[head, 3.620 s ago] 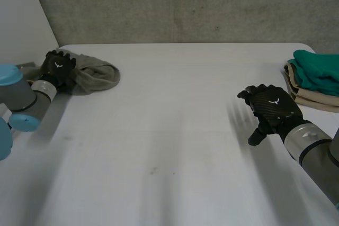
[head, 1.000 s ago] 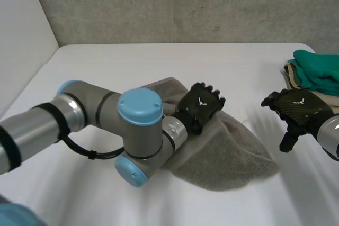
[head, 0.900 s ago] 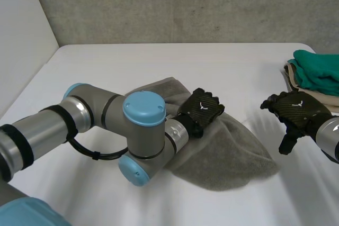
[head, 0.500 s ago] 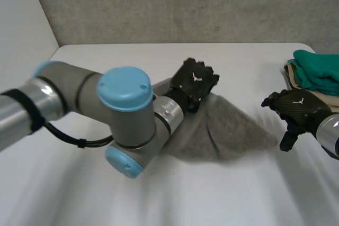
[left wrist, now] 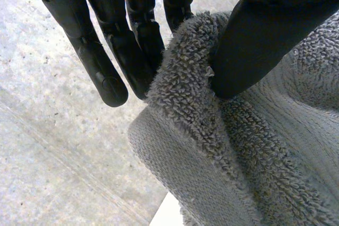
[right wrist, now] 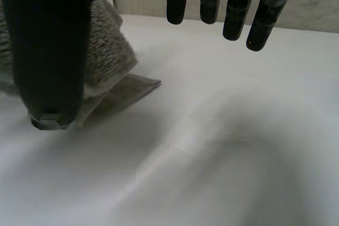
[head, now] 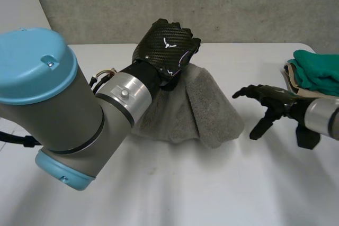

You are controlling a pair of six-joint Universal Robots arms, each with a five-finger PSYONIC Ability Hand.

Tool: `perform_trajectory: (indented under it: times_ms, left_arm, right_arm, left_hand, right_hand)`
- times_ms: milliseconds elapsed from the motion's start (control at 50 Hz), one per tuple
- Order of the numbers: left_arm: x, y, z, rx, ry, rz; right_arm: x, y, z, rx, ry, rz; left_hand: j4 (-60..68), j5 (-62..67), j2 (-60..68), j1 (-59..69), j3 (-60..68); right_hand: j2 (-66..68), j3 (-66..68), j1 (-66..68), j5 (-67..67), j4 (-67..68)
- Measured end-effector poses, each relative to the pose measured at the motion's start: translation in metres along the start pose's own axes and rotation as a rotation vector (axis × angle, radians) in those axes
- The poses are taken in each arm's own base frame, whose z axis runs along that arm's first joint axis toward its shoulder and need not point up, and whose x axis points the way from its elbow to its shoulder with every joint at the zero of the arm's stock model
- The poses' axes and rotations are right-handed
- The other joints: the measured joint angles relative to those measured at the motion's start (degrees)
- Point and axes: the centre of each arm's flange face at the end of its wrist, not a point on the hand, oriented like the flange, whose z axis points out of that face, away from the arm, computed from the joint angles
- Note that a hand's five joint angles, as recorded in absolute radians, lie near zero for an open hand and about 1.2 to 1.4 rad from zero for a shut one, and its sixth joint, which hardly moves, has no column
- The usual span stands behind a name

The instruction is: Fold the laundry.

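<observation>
A grey terry towel (head: 196, 110) hangs from my left hand (head: 165, 50), which is raised above the table's middle; the towel's lower part hangs free above the white table (head: 175, 183). In the left wrist view my left hand (left wrist: 132, 41) pinches a thick hem of the towel (left wrist: 238, 152) between thumb and straight fingers. My right hand (head: 271, 102) hovers low to the right of the towel, open, fingers stretched toward it and not touching. In the right wrist view the towel's lower corner (right wrist: 108, 56) lies beside the thumb of my right hand (right wrist: 47, 46).
A stack of folded laundry (head: 315, 78), green on top of beige, sits at the table's right edge behind my right hand. A grey concrete wall (head: 238, 3) runs behind the table. My left arm's big elbow (head: 42, 104) fills the near left.
My left hand has shut on the towel and lifted it off the table, so it now hangs in a cone. My right hand has stretched its fingers leftward toward the towel.
</observation>
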Motion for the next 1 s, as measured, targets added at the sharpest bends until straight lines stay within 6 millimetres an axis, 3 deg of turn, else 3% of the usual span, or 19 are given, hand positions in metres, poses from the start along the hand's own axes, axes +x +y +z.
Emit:
perform_trajectory:
  times_ms: [140, 200, 420, 440, 480, 500, 520, 600, 620, 660, 720, 840, 1000]
  left_arm:
    - [-0.001, 0.002, -0.005, -0.014, 0.000, -0.005]
    - [-0.001, 0.002, -0.006, -0.018, 0.000, -0.006]
    - [-0.005, -0.002, -0.009, -0.014, -0.013, -0.039]
    - [-0.006, -0.003, -0.009, -0.013, -0.016, -0.052]
    - [-0.007, -0.003, -0.009, -0.013, -0.016, -0.054]
    - [-0.011, -0.005, -0.010, -0.014, -0.026, -0.088]
    - [-0.013, -0.005, -0.011, -0.014, -0.030, -0.103]
    - [-0.020, -0.008, -0.013, -0.015, -0.046, -0.141]
    - [-0.027, -0.008, -0.015, -0.022, -0.061, -0.161]
    - [-0.030, -0.007, -0.016, -0.026, -0.069, -0.167]
    - [-0.047, -0.001, -0.021, -0.053, -0.115, -0.185]
    - [-0.072, 0.019, -0.030, -0.113, -0.190, -0.216]
    - [-0.089, 0.051, -0.037, -0.199, -0.252, -0.273]
  right_arm:
    - [-0.017, 0.012, 0.024, 0.017, -0.066, 0.051]
    - [-0.037, 0.020, 0.035, 0.010, -0.122, 0.060]
    - [-0.081, 0.045, 0.054, -0.030, -0.233, 0.072]
    - [-0.084, 0.048, 0.057, -0.036, -0.239, 0.079]
    - [-0.085, 0.048, 0.058, -0.037, -0.240, 0.081]
    - [-0.086, 0.051, 0.064, -0.033, -0.228, 0.091]
    - [-0.085, 0.050, 0.067, -0.025, -0.209, 0.092]
    - [-0.078, 0.042, 0.074, 0.012, -0.136, 0.079]
    - [-0.072, 0.033, 0.074, 0.049, -0.078, 0.044]
    - [-0.070, 0.027, 0.074, 0.067, -0.053, 0.020]
    - [-0.067, 0.001, 0.062, 0.142, 0.032, -0.134]
    - [-0.079, -0.038, 0.025, 0.232, 0.122, -0.474]
    - [-0.090, -0.058, -0.014, 0.215, 0.248, -0.721]
  left_hand:
    - [0.00, 0.00, 0.00, 0.00, 0.00]
    - [0.00, 0.00, 0.00, 0.00, 0.00]
    - [0.20, 0.00, 0.00, 0.00, 0.00]
    - [0.20, 0.00, 0.00, 0.00, 0.03]
    - [0.20, 0.00, 0.00, 0.00, 0.04]
    - [0.20, 0.00, 0.00, 0.00, 0.04]
    - [0.20, 0.00, 0.00, 0.00, 0.04]
    - [0.20, 0.00, 0.00, 0.00, 0.04]
    - [0.21, 0.00, 0.07, 0.00, 0.04]
    - [0.21, 0.00, 0.07, 0.00, 0.04]
    - [0.21, 0.00, 0.13, 0.00, 0.14]
    - [0.22, 0.00, 0.13, 0.00, 0.16]
    - [0.22, 0.00, 0.14, 0.00, 0.16]
  right_hand:
    - [0.00, 0.00, 0.00, 0.00, 0.00]
    - [0.00, 0.00, 0.00, 0.00, 0.00]
    - [0.14, 0.16, 0.38, 0.13, 0.14]
    - [10.19, 10.38, 8.95, 9.60, 9.77]
    - [10.19, 10.38, 8.95, 9.60, 9.77]
    - [38.86, 37.23, 34.66, 34.40, 36.24]
    - [46.28, 45.80, 40.80, 42.88, 44.78]
    - [54.41, 54.42, 44.19, 51.60, 53.43]
    - [54.41, 54.42, 44.19, 51.60, 53.43]
    - [54.54, 55.28, 44.19, 52.20, 54.40]
    - [54.54, 55.28, 44.19, 52.20, 54.40]
    - [54.54, 55.28, 44.19, 52.20, 54.42]
    - [54.54, 55.28, 44.29, 53.26, 54.42]
